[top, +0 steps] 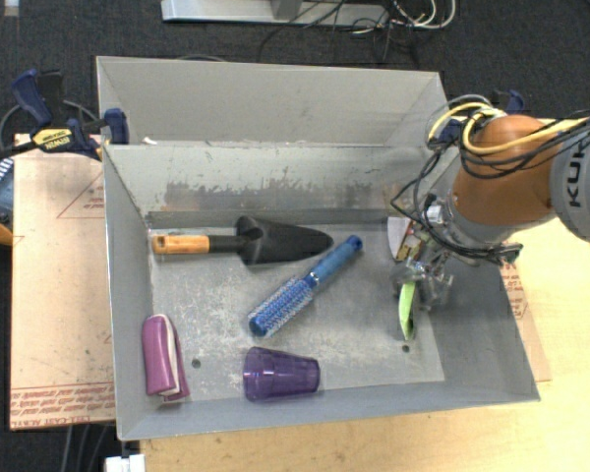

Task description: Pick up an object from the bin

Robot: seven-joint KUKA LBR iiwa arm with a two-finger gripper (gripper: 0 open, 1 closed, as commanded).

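My gripper (430, 277) is low in the right part of the bin, under the orange wrist cover. Right at its lower left lies a narrow lime-green stick-like thing (407, 310), pointing toward the front wall; its upper end reaches the gripper, and I cannot tell whether it is held. A blue hairbrush (303, 289) lies slantwise in the middle of the bin, well left of the gripper.
A black scoop with an orange wooden handle (244, 242) lies along the back of the floor. A purple cup (280, 374) lies on its side at the front, and a purple case (160, 355) in the front left corner. A small white and red piece (400, 235) leans at the right wall.
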